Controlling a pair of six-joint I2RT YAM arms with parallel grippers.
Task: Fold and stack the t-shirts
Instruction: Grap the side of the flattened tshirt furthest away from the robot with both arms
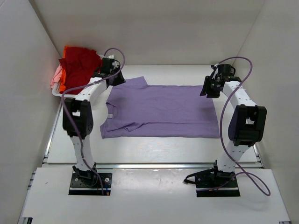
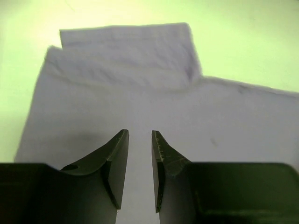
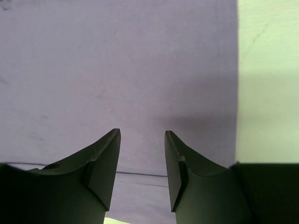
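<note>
Overhead plus wrist close-ups over shirt (image 1: 163,109)

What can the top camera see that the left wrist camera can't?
Only the top view shows the right pincer and the red t-shirt heaped at the far left. Only the left wrist view shows the left pincer up close, jaws slightly apart, nothing between them. Both show the lavender t-shirt lying on the table.

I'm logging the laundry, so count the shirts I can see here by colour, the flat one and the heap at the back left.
Purple shirt: 1, spread flat
Red shirt: 1, top of the heap
Orange shirt: 1, mostly hidden
Pink shirt: 1, mostly hidden
Total: 4
</note>
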